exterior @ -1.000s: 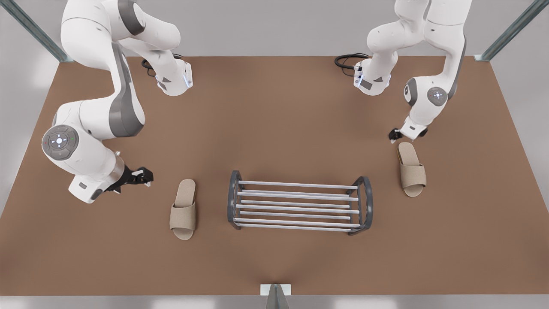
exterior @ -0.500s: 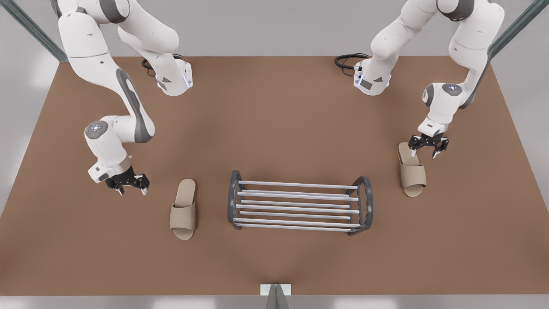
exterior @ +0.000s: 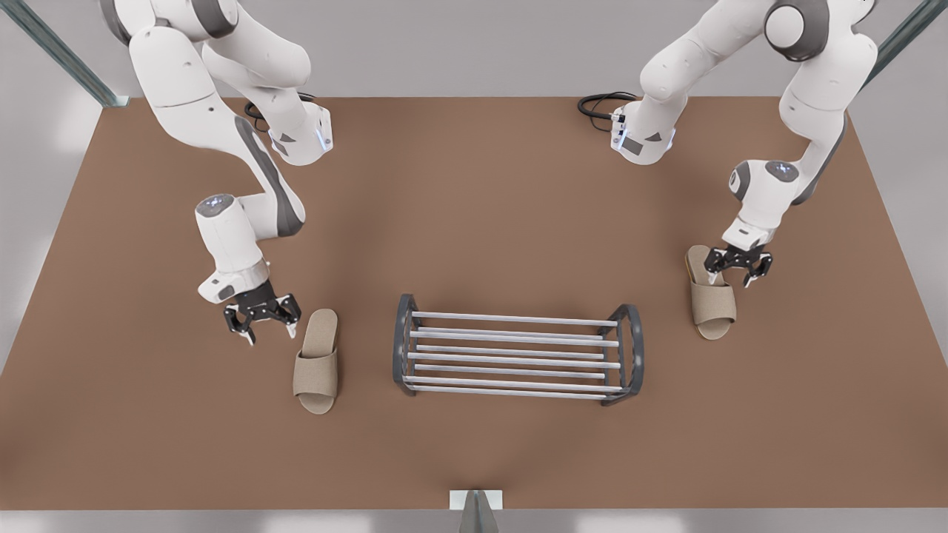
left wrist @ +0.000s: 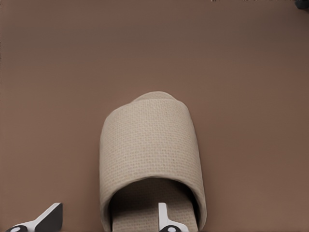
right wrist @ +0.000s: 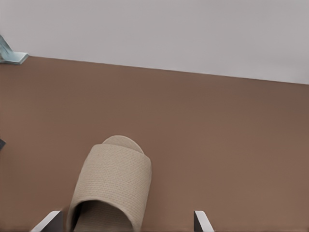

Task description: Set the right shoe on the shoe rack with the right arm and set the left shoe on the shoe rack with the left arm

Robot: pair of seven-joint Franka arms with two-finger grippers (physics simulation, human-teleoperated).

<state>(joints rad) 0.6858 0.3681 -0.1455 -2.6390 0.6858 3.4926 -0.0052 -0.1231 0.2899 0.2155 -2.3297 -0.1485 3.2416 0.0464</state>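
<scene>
Two beige slide slippers lie on the brown table on either side of the shoe rack [exterior: 518, 352]. The right shoe [exterior: 317, 360] [right wrist: 113, 191] is at the front view's left. My right gripper [exterior: 265, 326] [right wrist: 128, 215] hangs open just beside its heel end, on the side away from the rack. The left shoe [exterior: 711, 292] [left wrist: 152, 159] is at the front view's right. My left gripper [exterior: 732, 270] [left wrist: 110, 208] is open over its heel end, with one fingertip [left wrist: 163, 215] above the footbed and the other off the slipper's outer side. Neither gripper holds anything.
The bare brown table [exterior: 474, 222] spreads around the rack. The arm bases stand at the back with black cables [exterior: 603, 104] beside them. Metal posts rise at the back corners, and a small bracket [exterior: 475, 503] sits at the middle of the front edge.
Both wrists have turned to point downward. The right gripper moved toward the right shoe's heel. The left gripper moved from behind the left shoe to over its heel.
</scene>
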